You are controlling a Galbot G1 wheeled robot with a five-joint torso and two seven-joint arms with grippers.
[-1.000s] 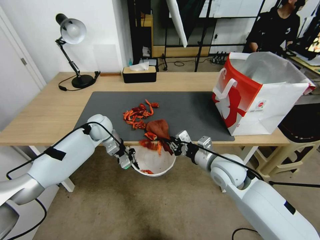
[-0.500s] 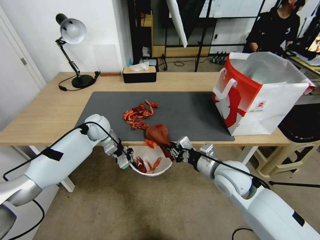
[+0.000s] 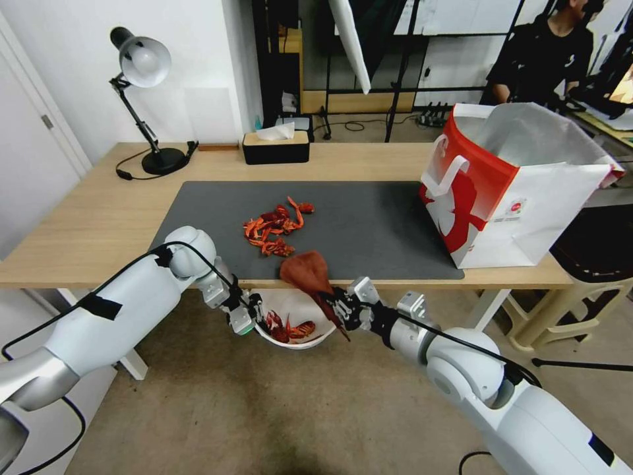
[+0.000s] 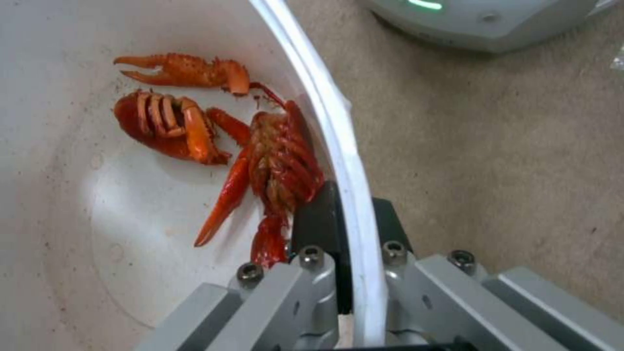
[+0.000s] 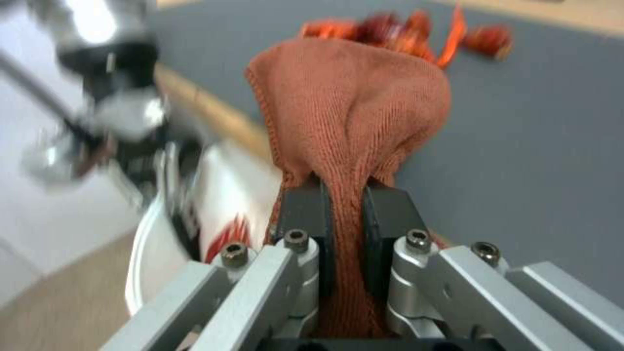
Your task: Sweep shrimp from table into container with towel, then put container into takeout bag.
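Holding the container [image 3: 298, 320] just below the near edge of the table [image 3: 86, 224], the left gripper [image 3: 254, 316] is clamped on the container's rim; the left wrist view shows one black finger pad [image 4: 317, 219] inside the wall and the other outside, with the white rim [image 4: 338, 146] pinched between them. Several pieces of shrimp [image 4: 260, 165] lie inside the container against the wall nearest that gripper. The right gripper [image 3: 339, 309] is positioned beside the container, on the side away from the left gripper, and is closed on the towel [image 3: 304, 272]; the right wrist view shows the towel [image 5: 351, 107] bunched narrowly between the two pads, with its free end fanning out above them. In the head view the towel's free end reaches over the table edge onto the dark grey mat [image 3: 369, 218], directly above the container. The remaining shrimp [image 3: 273, 227] form a loose pile on the mat, farther from the container than the towel and apart from it. The takeout bag [image 3: 511, 185] stands upright and open on the table, well apart from the container, toward the robot's right, partly on the mat. A black tissue box [image 3: 275, 146] and a desk lamp [image 3: 142, 99] stand along the table's far edge.
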